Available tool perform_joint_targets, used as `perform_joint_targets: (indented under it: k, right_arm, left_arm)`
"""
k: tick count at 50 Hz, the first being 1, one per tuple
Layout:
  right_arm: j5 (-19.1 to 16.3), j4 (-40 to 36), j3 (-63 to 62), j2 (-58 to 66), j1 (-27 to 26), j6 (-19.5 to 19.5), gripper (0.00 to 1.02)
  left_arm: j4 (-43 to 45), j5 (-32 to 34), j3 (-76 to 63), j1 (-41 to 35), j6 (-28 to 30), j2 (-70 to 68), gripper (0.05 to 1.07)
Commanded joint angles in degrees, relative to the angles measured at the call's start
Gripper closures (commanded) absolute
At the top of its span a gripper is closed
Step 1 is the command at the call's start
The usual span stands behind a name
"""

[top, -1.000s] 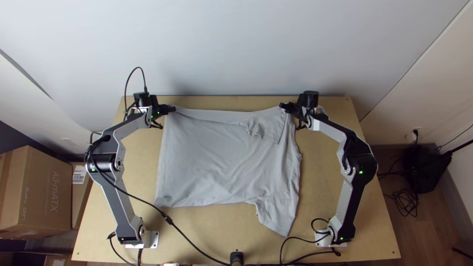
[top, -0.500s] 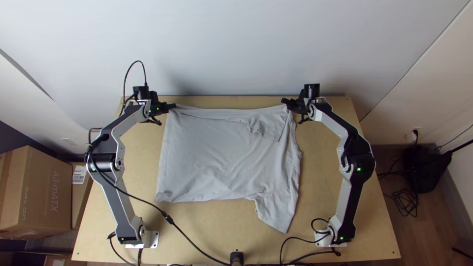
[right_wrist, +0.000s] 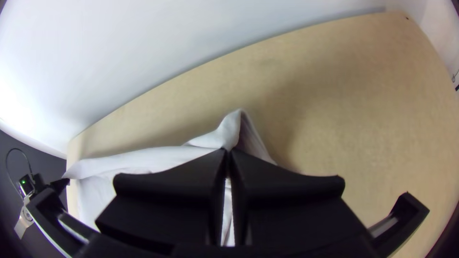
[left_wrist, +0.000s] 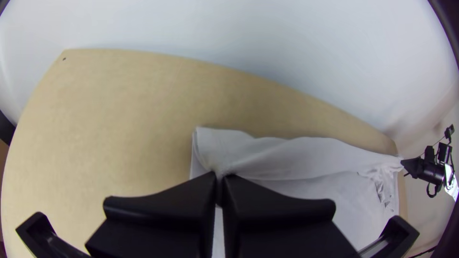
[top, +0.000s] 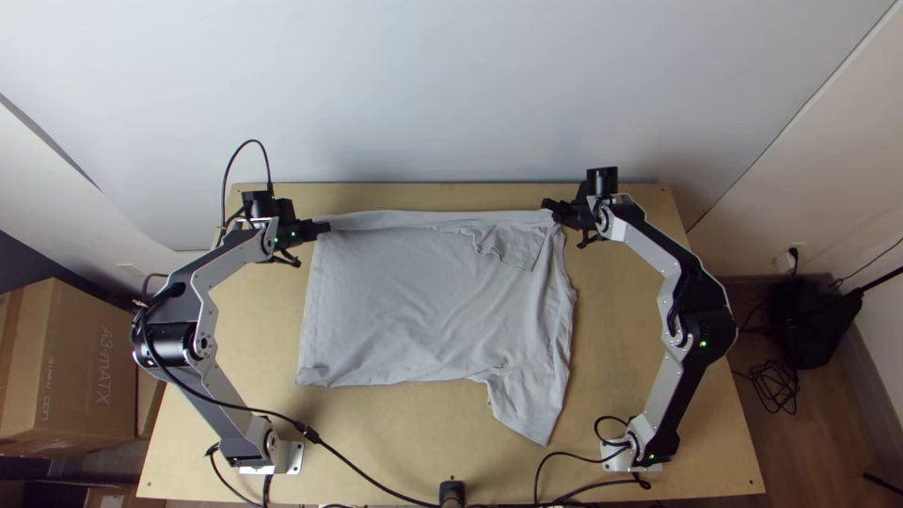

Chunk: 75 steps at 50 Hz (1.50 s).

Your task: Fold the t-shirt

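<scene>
Bright room, soft wall shadows

Grey t-shirt [top: 423,301], spread on the table [top: 376,442], one sleeve sticking out

Left arm [top: 226,403]: silver-grey metal links with dark grey faces; black cylindrical joint [top: 169,345]; thin black cable [top: 348,463] with inline connector [top: 310,434]. Right arm [top: 665,388]: silver-grey links; small green light [top: 703,344]; black right gripper [top: 548,204] with two tapered fingers [right_wrist: 167,191].
</scene>
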Motion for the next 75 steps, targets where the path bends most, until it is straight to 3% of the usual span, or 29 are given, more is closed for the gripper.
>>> perform_joint_targets:
  k: [1,45,46,47,50,52,53,63,71,75]
  right_arm:
    - [-0.2,-0.6,-4.1,-4.0,0.3,0.6,1.0]
    - [-0.2,0.1,-23.0,-14.0,0.8,-0.4,1.0]
    - [-0.2,0.1,-23.3,-14.1,0.8,-0.4,0.94]
    - [-0.3,0.0,-23.6,-14.2,0.9,-0.4,0.81]
    - [-0.2,-0.1,-24.5,-15.2,1.0,-0.5,0.26]
    - [-0.2,-0.2,-25.2,-16.1,1.0,-0.6,0.13]
    - [-0.2,-0.3,-25.6,-16.8,0.9,-0.6,0.13]
    - [-0.3,-0.6,-30.4,-29.5,-2.1,0.4,0.07]
    - [-0.4,-13.2,-30.1,-39.4,-4.3,3.4,0.06]
    - [-2.3,-22.3,-29.3,-41.5,-4.5,3.4,0.04]
  left_arm:
    - [1.3,1.2,-3.5,0.5,-0.8,-2.8,1.05]
    - [3.9,3.6,-19.8,3.5,-1.0,-13.0,1.04]
    - [3.8,3.5,-20.1,3.5,-1.0,-13.0,1.0]
    - [3.8,3.5,-20.4,3.5,-1.0,-13.1,0.91]
    - [3.4,3.5,-20.9,3.8,-0.6,-13.5,0.45]
    - [1.3,3.5,-20.7,4.2,0.2,-13.7,0.13]
    - [-0.2,3.5,-20.6,4.3,1.2,-14.1,0.09]
    - [-0.9,3.6,-24.3,7.5,2.4,-24.6,0.1]
    - [-9.7,5.7,-22.1,10.9,3.7,-30.2,0.1]
    - [-14.0,7.7,-21.7,11.8,4.6,-33.5,0.1]
